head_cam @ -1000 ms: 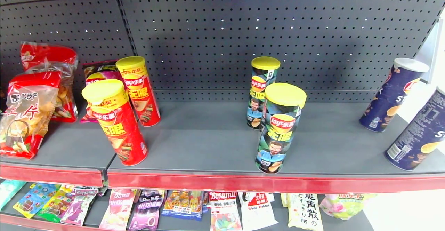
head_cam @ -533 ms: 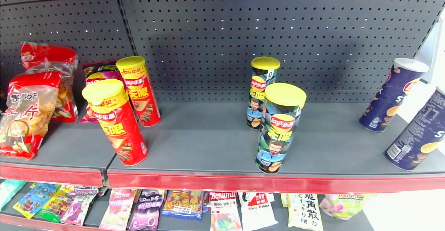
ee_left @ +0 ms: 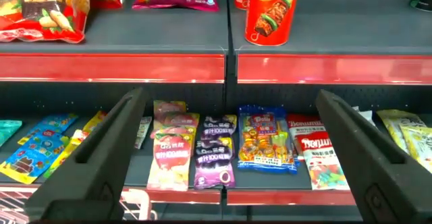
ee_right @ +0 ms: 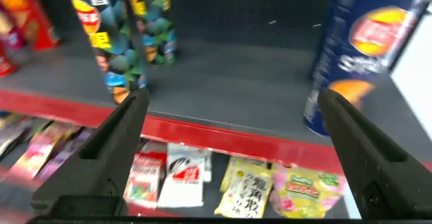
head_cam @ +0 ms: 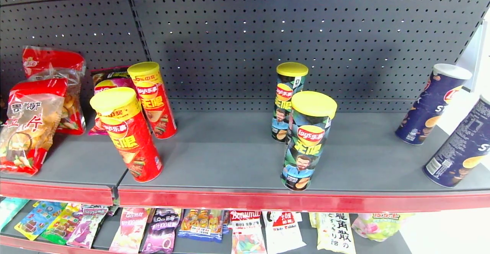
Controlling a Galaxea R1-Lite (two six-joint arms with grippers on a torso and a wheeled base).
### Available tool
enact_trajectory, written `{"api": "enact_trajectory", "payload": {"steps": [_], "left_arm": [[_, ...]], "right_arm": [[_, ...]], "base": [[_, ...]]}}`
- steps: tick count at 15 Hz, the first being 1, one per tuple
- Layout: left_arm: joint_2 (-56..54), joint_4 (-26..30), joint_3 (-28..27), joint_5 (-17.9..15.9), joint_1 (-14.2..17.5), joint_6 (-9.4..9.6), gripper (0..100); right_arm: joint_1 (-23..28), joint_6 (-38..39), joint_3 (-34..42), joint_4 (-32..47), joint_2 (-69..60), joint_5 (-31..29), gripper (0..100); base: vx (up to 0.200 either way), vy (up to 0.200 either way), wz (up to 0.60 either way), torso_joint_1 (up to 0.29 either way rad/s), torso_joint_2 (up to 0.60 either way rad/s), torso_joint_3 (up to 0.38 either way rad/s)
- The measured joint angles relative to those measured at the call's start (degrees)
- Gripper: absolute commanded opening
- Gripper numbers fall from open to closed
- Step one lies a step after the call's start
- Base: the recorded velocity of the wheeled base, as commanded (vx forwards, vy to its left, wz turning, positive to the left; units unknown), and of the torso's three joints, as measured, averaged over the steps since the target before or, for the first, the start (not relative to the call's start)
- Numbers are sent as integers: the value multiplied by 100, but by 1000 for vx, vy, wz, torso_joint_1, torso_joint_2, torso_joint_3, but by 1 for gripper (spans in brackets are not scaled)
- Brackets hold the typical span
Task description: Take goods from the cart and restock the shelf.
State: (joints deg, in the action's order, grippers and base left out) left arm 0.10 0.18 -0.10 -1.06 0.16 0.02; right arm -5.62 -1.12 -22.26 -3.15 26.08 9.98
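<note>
On the grey shelf [head_cam: 237,150] stand two red chip cans with yellow lids [head_cam: 128,131], two dark patterned cans with yellow lids [head_cam: 308,139] and two dark blue cans [head_cam: 432,103] at the right end. My left gripper [ee_left: 229,99] is open and empty, held in front of the shelf's red front edge [ee_left: 324,69], below a red can [ee_left: 270,11]. My right gripper [ee_right: 233,96] is open and empty too, facing the shelf between a patterned can [ee_right: 108,42] and a blue can [ee_right: 358,55].
Red snack bags [head_cam: 32,124] fill the shelf's left end. Several flat snack packets [head_cam: 245,231] lie on the lower shelf. A perforated back panel [head_cam: 268,47] closes the rear. Open shelf floor lies between the red and patterned cans.
</note>
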Motion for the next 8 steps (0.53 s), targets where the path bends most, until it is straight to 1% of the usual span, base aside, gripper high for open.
{"api": "enact_trajectory", "payload": {"steps": [1,4,6,8], "left_arm": [[0,0,0,2,0,-2,100],[-2,0,0,2,2,-2,100],[-5,0,0,0,0,-2,100],[-5,0,0,0,-2,-2,100]], "right_arm": [[-199,-33,-169,-27,512,134,100],[-1052,-66,-356,-68,1773,361,100],[-1414,-18,-406,-110,2458,407,100],[-1686,167,-436,-446,3092,419,100]], "base": [[0,0,0,0,0,0],[0,0,0,0,0,0],[0,0,0,0,0,0],[0,0,0,0,0,0]]}}
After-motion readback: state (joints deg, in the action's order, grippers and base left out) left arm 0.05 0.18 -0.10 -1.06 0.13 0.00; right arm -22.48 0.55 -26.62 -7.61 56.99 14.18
